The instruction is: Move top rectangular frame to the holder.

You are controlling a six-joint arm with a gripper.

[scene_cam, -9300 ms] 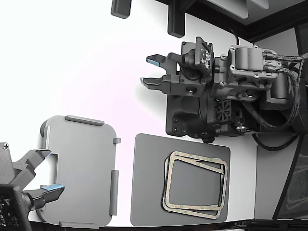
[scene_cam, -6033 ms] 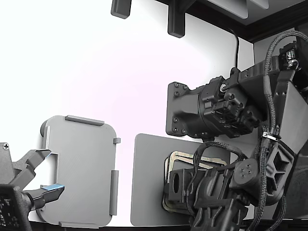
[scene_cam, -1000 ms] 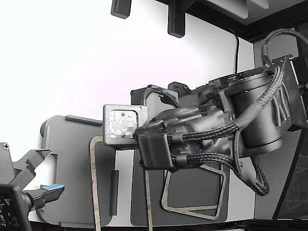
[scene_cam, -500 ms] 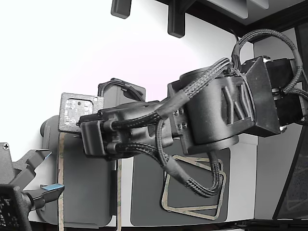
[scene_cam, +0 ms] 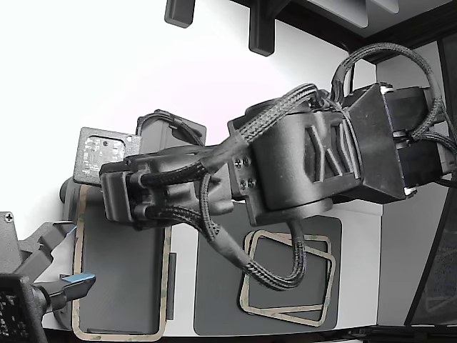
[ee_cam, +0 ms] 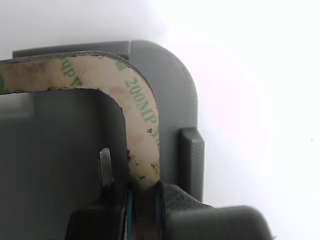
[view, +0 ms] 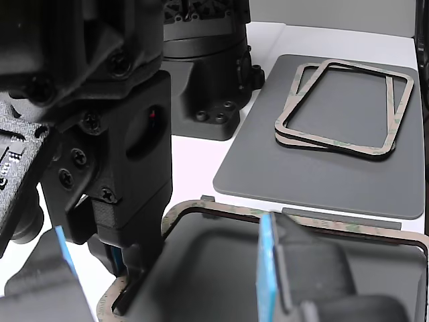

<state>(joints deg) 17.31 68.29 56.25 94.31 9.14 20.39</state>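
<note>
My gripper (ee_cam: pixel 142 200) is shut on one edge of the tan-beige top rectangular frame (ee_cam: pixel 142 120), near a rounded corner. In the exterior view the frame (scene_cam: pixel 118 331) sits over the light grey holder (scene_cam: pixel 121 286), roughly lined up with its outline. I cannot tell whether it touches the plate. The arm's wrist hides the fingers there. A raised holder tab (ee_cam: pixel 192 155) lies just outside the frame's corner. In the other view my gripper (view: pixel 131 285) holds the frame (view: pixel 221 211) low over the holder.
Two more identical frames (scene_cam: pixel 285 314) lie stacked askew on the darker grey mat (scene_cam: pixel 221 286), also in the other view (view: pixel 328 142). A second arm's open gripper (scene_cam: pixel 61 264) with blue pads sits at the holder's edge, at the exterior view's lower left.
My arm has carried the frame to the exterior view's left, from between the mat and the holder to over the holder. The second arm has not moved.
</note>
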